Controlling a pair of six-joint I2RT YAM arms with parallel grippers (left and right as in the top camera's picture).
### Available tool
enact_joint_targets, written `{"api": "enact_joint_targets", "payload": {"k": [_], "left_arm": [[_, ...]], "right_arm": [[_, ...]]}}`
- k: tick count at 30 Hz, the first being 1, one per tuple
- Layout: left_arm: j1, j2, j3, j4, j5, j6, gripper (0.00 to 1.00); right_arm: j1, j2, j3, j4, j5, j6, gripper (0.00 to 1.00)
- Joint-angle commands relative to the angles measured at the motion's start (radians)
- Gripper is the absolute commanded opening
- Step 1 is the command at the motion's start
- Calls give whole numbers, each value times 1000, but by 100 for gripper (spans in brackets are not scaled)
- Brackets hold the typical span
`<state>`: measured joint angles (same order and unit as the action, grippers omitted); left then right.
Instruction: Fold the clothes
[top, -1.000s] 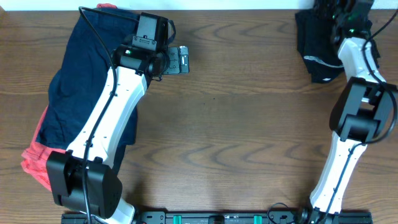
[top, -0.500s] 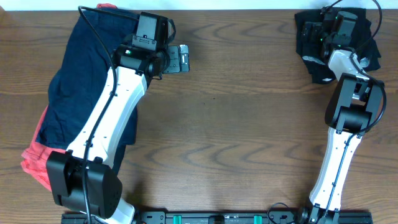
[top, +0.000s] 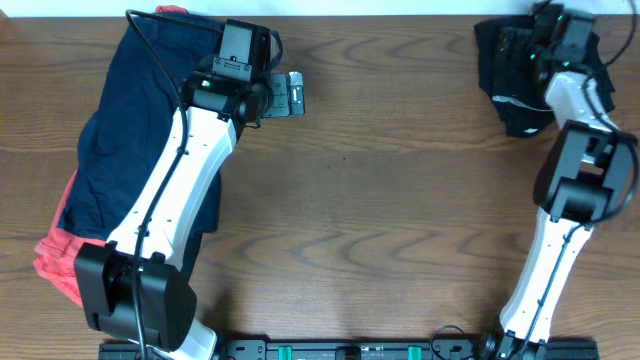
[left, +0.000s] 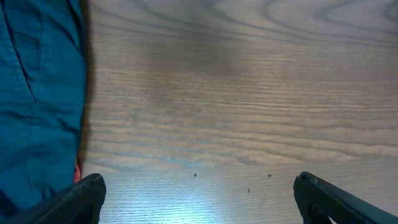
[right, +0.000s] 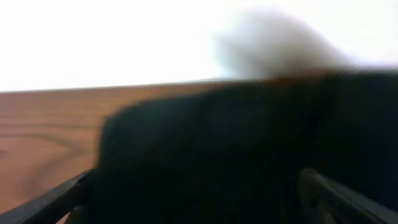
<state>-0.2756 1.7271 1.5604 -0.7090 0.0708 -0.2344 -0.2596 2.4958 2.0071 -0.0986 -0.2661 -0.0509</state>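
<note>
The clothes lie in two places. Navy shorts (top: 110, 130) are spread at the left over a red-orange piece (top: 52, 265). Black shorts (top: 508, 85) are bunched at the far right corner. My left gripper (top: 290, 97) hovers over bare wood just right of the navy shorts (left: 37, 93). It is open (left: 199, 202), with nothing between its fingers (left: 81, 199). My right gripper (top: 535, 40) is over the black shorts. In the right wrist view it is open (right: 199, 199), and the blurred black shorts (right: 236, 143) fill the gap between its wide-spread fingers (right: 339, 196).
The wooden table (top: 400, 200) has its far edge close behind the black shorts, against a white background (right: 124, 37). My left arm (top: 170, 190) crosses the navy shorts. The right arm (top: 560, 230) stands along the right side.
The right wrist swung left over the black shorts half a second ago and has since swung back right. The left arm and the navy shorts have not moved.
</note>
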Motion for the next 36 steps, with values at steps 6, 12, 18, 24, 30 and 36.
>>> {"api": "enact_joint_targets", "payload": {"k": [6,12,18,24,30,36], "left_arm": [[4,7,10,-1,-12,13,98],[4,7,10,-1,-12,13,98],[4,7,10,-1,-12,13,98],[4,7,10,-1,-12,13,98],[4,7,10,-1,-12,13,98],[4,7,10,-1,-12,13,98]], "right_arm": [[25,-398,7,-262,-25,13,99],[76,-577,7,-563,-182,13,99],[173,-667,7,-738,-385,13,99],[265,-678,7,-800,-415,13,99],[281,-678,7,-844,-393,9,99],[267,-678,7,-845,-368,9,99]]}}
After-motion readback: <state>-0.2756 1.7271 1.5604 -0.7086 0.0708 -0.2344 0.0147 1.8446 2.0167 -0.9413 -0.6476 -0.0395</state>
